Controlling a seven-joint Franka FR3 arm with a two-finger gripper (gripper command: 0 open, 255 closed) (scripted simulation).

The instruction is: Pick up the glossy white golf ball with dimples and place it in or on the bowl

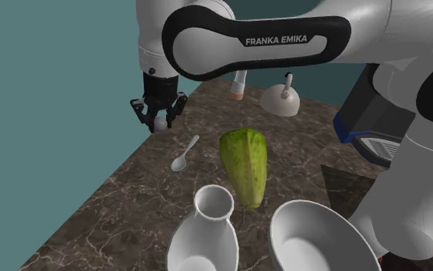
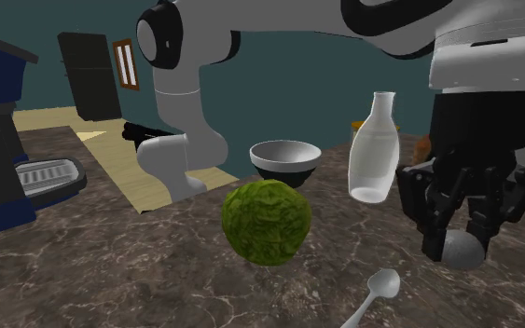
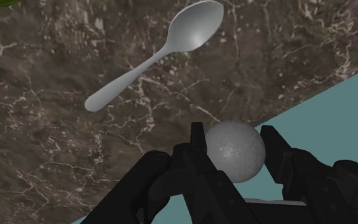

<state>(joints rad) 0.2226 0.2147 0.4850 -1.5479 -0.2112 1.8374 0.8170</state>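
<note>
Gripper (image 3: 233,135) clamped on golf ball (image 2: 462,250), held above counter (image 3: 56,159) edge, spoon (image 3: 152,61) off to the side. Height judged to clear spoon and lettuce (image 1: 244,165) on the way to bowl (image 1: 314,239), well apart from my hand.

arm (image 1: 407,31): glossy white shells | joint cover (image 1: 207,48): black, white "FRANKA EMIKA" lettering | gripper (image 1: 159,120): all black

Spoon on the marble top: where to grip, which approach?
Take the spoon by mid-handle, from straight above, closing across its width. It lies flat on the marble top, handle thin and straight; its bowl is wide and rounded. The hand is shut on the golf ball, so that goes first.
</note>
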